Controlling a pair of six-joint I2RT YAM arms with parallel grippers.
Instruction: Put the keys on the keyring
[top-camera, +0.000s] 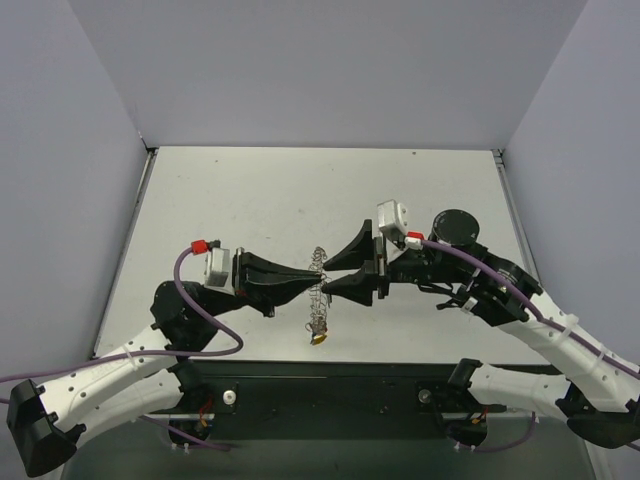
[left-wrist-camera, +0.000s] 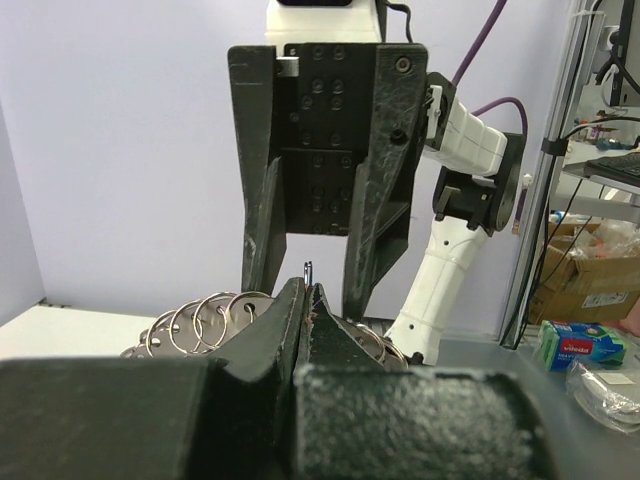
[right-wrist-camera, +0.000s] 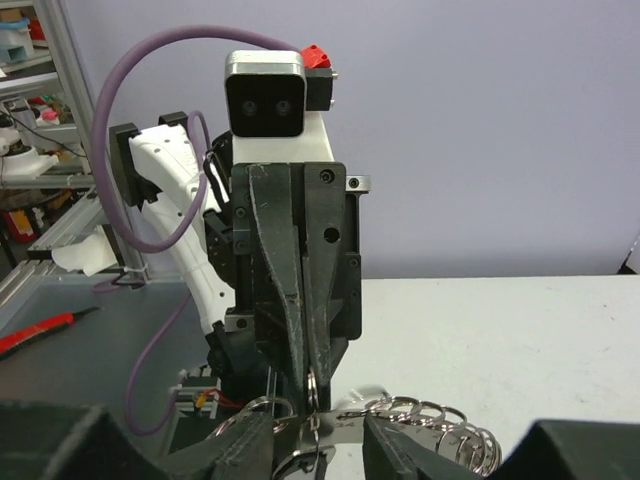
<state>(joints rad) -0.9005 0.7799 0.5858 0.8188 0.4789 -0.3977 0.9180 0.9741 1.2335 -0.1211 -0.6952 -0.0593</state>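
black mounting rail (top-camera: 330, 395) along the near edge of the bench (top-camera: 250, 200) carries both arm bases, with purple cable (top-camera: 205, 345) looping out from the left arm. the bench top is a plain pale grey sheet, matt and evenly lit. pale lavender-white walls (top-camera: 330, 70) box it in at the back and on both sides.

over the middle of the bench the two arms meet nose to nose. the left tool (right-wrist-camera: 311, 368) is closed, its tips pinching a strand of the keyring (top-camera: 318, 290). from the left wrist a thin end of wire stands up just above those tips, and silvery loops fan out on both sides of them. from above, the keyring shows as a coil running toward the near edge. a key (top-camera: 318, 338) with a yellow head sits at its near end. i cannot tell whether that key is threaded on, or whether it touches the bench.

the right tool (top-camera: 326, 276) is open, its two fingers spread and standing on either side of the left tool's tips and the loops. it grips nothing that i can see.

beyond the enclosure, the left wrist view shows cardboard boxes (left-wrist-camera: 580, 270) and a blue-green packet (left-wrist-camera: 585, 345) on a grey surface. the right wrist view shows a metal frame (right-wrist-camera: 30, 230) and a red-handled item (right-wrist-camera: 35, 335) lying on a grey top.
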